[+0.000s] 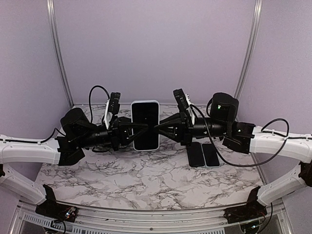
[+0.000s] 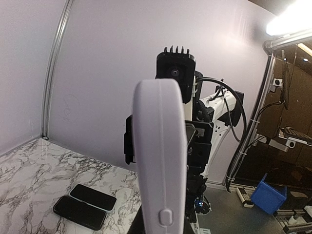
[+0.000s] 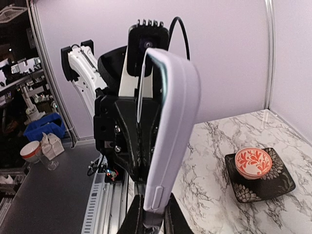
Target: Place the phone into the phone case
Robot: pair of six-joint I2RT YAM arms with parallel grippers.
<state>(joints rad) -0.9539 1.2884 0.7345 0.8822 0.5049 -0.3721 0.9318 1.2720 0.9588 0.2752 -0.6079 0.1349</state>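
- Phone (image 1: 146, 124): it stands upright on its short end, lifted above the marble table (image 1: 146, 185) at mid-width, between the two arms. Its black screen faces the top camera.
- Phone case (image 2: 160, 146): it is white and smooth with rounded corners, and frames the screen on all four sides. A small oval button shows low on its long edge in the left wrist view. Whether the phone is fully seated cannot be told.
- Left gripper (image 1: 141, 126): its fingers are pinched onto the case's left long edge.
- Right gripper (image 1: 157, 127): it is clamped on the opposite long edge, a finger (image 3: 171, 217) on each face of the case.
- Two dark spare phones (image 1: 204, 154) lie flat, side by side, on the table under the right arm.
- A red-patterned bowl (image 3: 252, 162) sits on a black square dish (image 3: 278, 183).
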